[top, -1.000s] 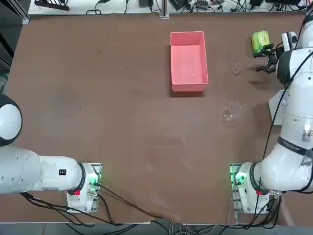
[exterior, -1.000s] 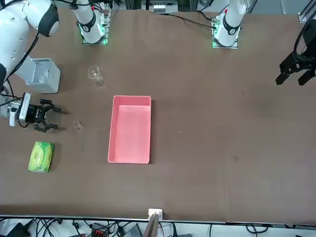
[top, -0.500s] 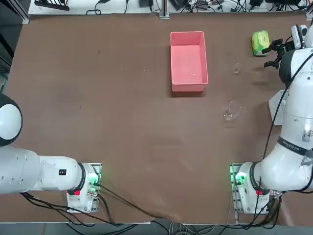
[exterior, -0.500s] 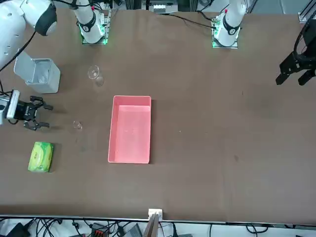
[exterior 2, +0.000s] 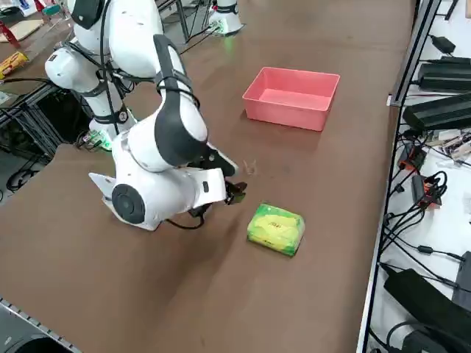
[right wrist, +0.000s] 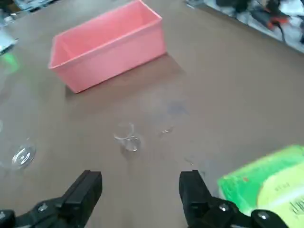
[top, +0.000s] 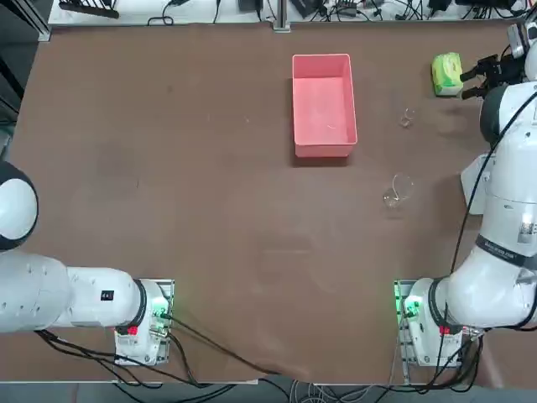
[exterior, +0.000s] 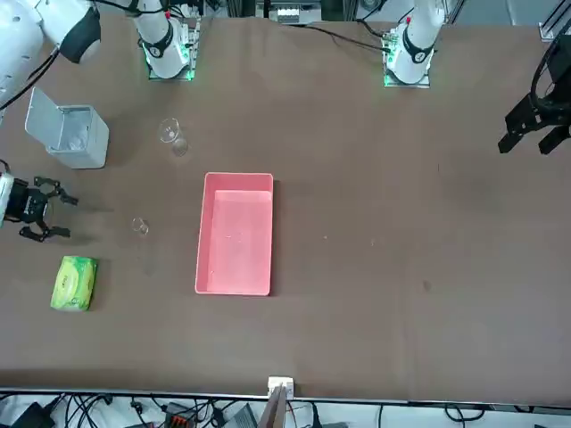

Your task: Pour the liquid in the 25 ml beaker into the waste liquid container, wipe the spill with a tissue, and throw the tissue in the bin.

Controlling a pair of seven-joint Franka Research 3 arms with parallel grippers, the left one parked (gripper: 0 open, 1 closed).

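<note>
**Desk:** How are the jaws being shown?

**Caption:** The right gripper [right wrist: 137,190] is being shown spread wide and empty, hovering low near the table's right edge. The 25 ml beaker [right wrist: 127,139] is being framed ahead of the fingers [right wrist: 88,187], apart from them, with the green tissue pack [right wrist: 266,183] just beside.

**Desk:** Which step is being worked?

**Caption:** The first, it is judged: the beaker is not yet grasped, and nothing is being poured into the waste liquid container [top: 323,105]. A forward reach is being called for, with the jaws set around the tiny glass.

**Desk:** What is being changed?

**Caption:** Compared with a second ago, the gripper is being drawn outward, away from the beaker.
</note>
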